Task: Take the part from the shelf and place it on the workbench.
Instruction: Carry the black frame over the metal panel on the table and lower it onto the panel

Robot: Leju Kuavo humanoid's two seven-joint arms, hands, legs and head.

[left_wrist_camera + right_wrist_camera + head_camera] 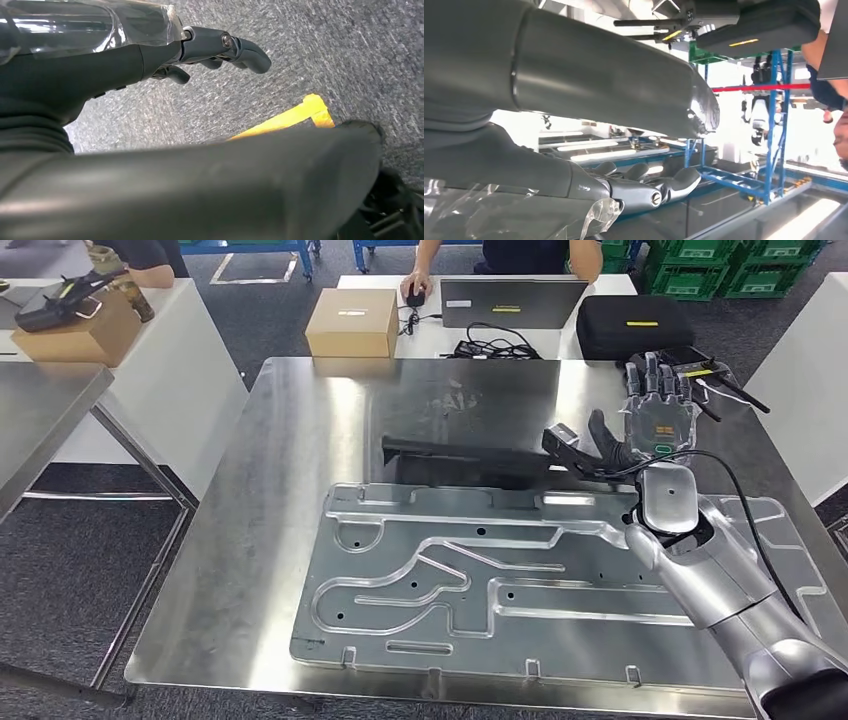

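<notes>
Right hand (655,415) at centre right of my head view, fingers spread and holding nothing, large stamped metal part (480,580) flat on steel workbench (290,440) at lower centre, left hand (200,50) empty over floor, fingers loosely apart, cardboard box (352,322) beyond at upper centre.

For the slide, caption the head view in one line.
Stamped metal part lying flat on the steel workbench, with the robot's right hand raised open-fingered above its far right corner.

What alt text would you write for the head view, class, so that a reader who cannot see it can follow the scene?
A large stamped metal panel lies flat on a shiny steel workbench, with the robot's right hand raised above the bench's far right side, fingers spread and holding nothing. Behind the bench, a white table holds a cardboard box, a laptop and a black case.
</notes>
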